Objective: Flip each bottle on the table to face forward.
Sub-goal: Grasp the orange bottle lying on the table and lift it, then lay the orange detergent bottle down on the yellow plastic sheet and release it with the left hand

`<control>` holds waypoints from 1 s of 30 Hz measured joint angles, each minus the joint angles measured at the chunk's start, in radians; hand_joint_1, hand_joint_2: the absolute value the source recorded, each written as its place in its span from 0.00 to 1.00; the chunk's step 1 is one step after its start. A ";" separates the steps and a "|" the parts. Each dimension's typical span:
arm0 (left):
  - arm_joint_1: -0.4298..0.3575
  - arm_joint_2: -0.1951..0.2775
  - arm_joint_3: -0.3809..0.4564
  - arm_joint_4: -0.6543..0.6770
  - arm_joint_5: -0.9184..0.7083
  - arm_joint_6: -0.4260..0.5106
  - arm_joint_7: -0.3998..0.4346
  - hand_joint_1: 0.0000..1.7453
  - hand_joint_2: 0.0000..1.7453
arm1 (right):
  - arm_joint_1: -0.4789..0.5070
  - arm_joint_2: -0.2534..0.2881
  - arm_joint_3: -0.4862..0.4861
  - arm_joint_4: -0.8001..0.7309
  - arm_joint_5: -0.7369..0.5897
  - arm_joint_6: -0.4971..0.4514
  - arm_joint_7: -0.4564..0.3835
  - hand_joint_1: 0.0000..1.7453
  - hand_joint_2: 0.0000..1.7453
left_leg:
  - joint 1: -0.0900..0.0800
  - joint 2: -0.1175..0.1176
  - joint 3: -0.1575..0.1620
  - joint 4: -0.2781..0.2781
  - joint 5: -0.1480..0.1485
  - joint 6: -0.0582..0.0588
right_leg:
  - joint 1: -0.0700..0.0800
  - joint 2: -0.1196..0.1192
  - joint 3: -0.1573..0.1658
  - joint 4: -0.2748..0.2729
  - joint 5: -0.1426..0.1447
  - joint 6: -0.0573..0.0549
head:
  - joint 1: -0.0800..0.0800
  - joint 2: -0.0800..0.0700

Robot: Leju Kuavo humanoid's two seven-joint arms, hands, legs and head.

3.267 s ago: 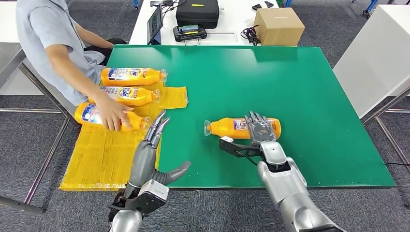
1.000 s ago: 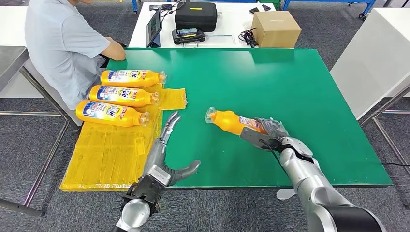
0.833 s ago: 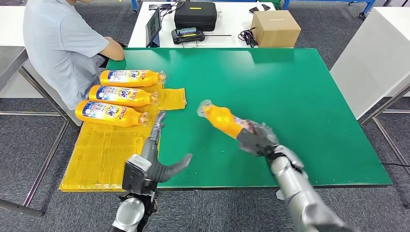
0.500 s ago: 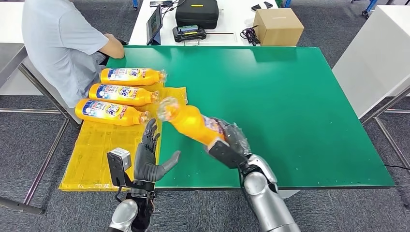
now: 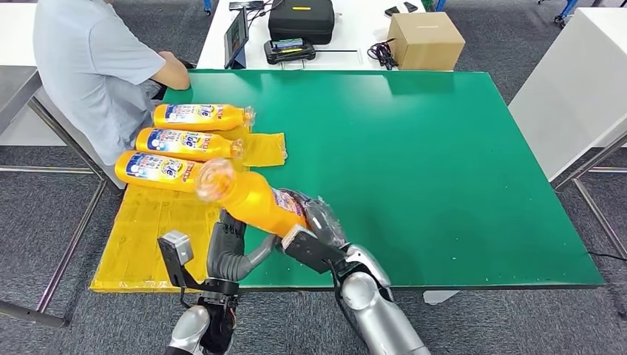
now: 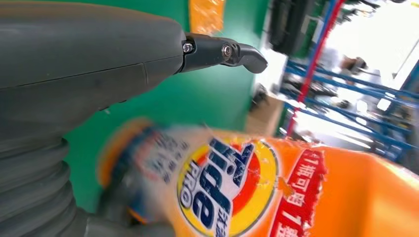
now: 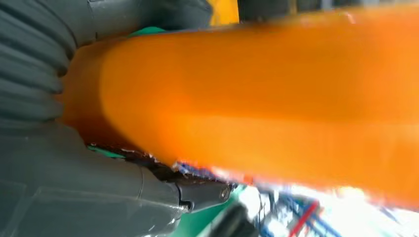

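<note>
Your right hand (image 5: 314,233) grips the orange Tide bottle (image 5: 251,200) by its base, lifted over the green table's (image 5: 444,170) near left edge, cap blurred. Left hand (image 5: 229,248), fingers spread, holds nothing (the label reads clearly only from its wrist). Three bottles (image 5: 181,140) lie far left.

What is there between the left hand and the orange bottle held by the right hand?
Nothing. In the head view the left hand sits open just under the held bottle, which the right hand grips by its base; whether they touch is unclear.
</note>
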 joint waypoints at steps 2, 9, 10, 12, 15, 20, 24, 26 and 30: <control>-0.001 0.000 -0.004 -0.005 0.019 -0.023 -0.015 0.00 1.00 | -0.016 0.007 0.008 0.061 -0.034 0.017 -0.017 1.00 1.00 | 0.000 0.000 0.000 0.000 0.000 0.000 | 0.000 0.000 0.000 0.000 0.000 0.000 | 0.000 0.000; -0.004 0.000 -0.007 -0.018 0.035 -0.055 -0.024 0.00 1.00 | -0.028 0.017 0.019 0.162 -0.058 0.023 -0.031 1.00 1.00 | 0.000 0.000 -0.001 0.000 0.000 0.000 | 0.000 0.000 -0.001 0.000 0.000 0.000 | 0.000 0.000; -0.003 0.000 -0.007 -0.020 0.036 -0.066 -0.025 0.00 1.00 | -0.028 0.017 0.019 0.165 -0.058 0.019 -0.030 1.00 1.00 | 0.000 0.000 -0.001 0.000 0.000 0.000 | 0.000 0.000 -0.001 0.000 0.000 0.000 | 0.000 0.000; -0.003 0.000 -0.007 -0.024 0.038 -0.081 -0.027 0.00 1.00 | -0.029 0.017 0.020 0.171 -0.058 0.013 -0.029 1.00 1.00 | 0.000 0.000 -0.001 0.000 0.000 0.000 | 0.000 0.000 -0.001 0.000 0.000 0.000 | 0.000 0.000; -0.003 0.000 -0.007 -0.026 0.050 -0.096 -0.029 0.00 1.00 | -0.032 0.017 0.020 0.176 -0.054 0.005 -0.028 1.00 1.00 | 0.000 0.000 -0.001 0.000 0.000 0.000 | 0.000 0.000 -0.001 0.000 0.000 0.000 | 0.000 0.000; -0.005 0.000 -0.006 -0.022 0.020 -0.103 -0.014 0.69 1.00 | -0.037 0.017 0.033 0.183 -0.023 -0.027 -0.025 1.00 1.00 | 0.000 0.000 -0.001 0.000 0.000 0.000 | 0.000 0.000 -0.001 0.000 0.000 0.000 | 0.000 0.000; -0.013 0.000 -0.007 -0.009 -0.015 -0.091 -0.020 1.00 1.00 | -0.037 0.017 0.037 0.181 -0.011 -0.040 -0.014 1.00 1.00 | 0.000 0.000 -0.001 0.000 0.000 0.000 | 0.000 0.000 -0.001 0.000 0.000 0.000 | 0.000 0.000; -0.015 0.000 -0.007 -0.007 -0.032 -0.089 -0.032 1.00 1.00 | -0.037 0.017 0.038 0.180 -0.007 -0.042 -0.008 1.00 1.00 | 0.000 0.000 -0.001 0.000 0.000 0.000 | 0.000 0.000 -0.001 0.000 0.000 0.000 | 0.000 0.000; -0.018 0.000 -0.006 -0.006 -0.044 -0.090 -0.041 1.00 1.00 | -0.037 0.017 0.038 0.179 -0.005 -0.043 -0.003 1.00 1.00 | 0.000 0.000 -0.001 0.000 0.000 0.000 | 0.000 0.000 -0.001 0.000 0.000 0.000 | 0.000 0.000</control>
